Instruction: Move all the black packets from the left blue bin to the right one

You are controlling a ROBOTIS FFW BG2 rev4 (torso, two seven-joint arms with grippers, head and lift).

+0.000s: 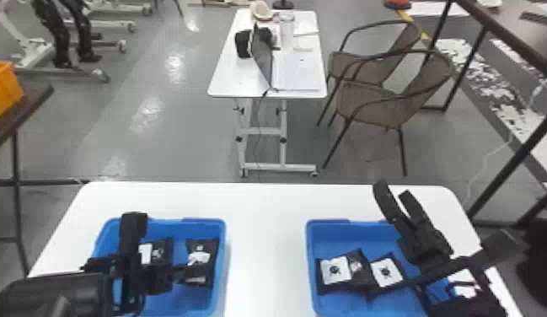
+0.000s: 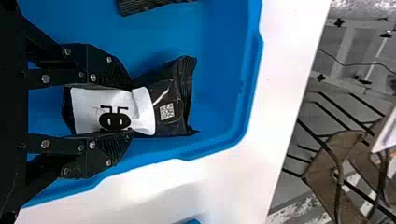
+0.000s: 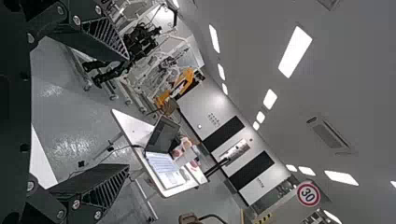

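In the left blue bin, my left gripper reaches down over a black packet. The left wrist view has that packet pinched at its sides between the fingers of my left gripper, its white label creased. Another black packet lies to its left in the bin; part of it is at the left wrist view's edge. Several black packets lie partly overlapping in the right blue bin. Raised over that bin's right side, my right gripper is open and holds nothing; its fingers spread wide at the right gripper.
Both bins stand on a white table, with a bare strip of tabletop between them. Beyond its far edge are a second white table carrying a laptop, and brown chairs. The right forearm crosses the right bin's near right corner.
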